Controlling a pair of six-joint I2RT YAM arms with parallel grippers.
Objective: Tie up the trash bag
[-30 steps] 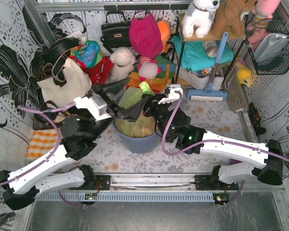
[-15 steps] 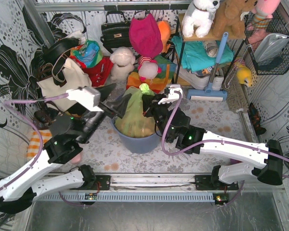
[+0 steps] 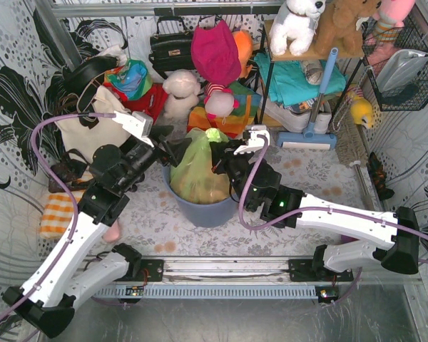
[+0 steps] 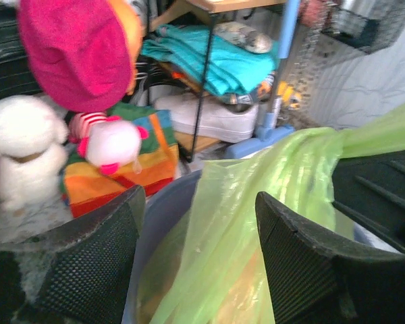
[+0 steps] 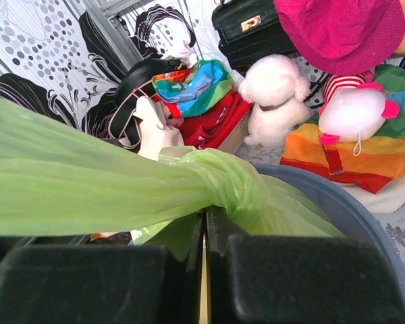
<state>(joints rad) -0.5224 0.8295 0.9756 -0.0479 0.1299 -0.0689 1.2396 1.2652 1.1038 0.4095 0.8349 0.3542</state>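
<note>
"Well, how will the trash bag (image 3: 198, 167) handle?"

"Light, I'd judge. It's thin, soft, slippery film that stretches and could tear. It sits in the blue-grey bin (image 3: 208, 212) with its top drawn upward. It's best taken by the gathered neck (image 5: 223, 183) or a handle loop, not the belly."

"And the jaws?"

"The left gripper (image 4: 197, 216) stands apart, astride a sheet of the film, clamping nothing. The right gripper (image 5: 204, 243) is pressed together, with a sliver of green caught between."

"What does each view add?"

"The right wrist view shows that twisted gather most clearly. The top view alone shows both arms flanking the bin."
</note>
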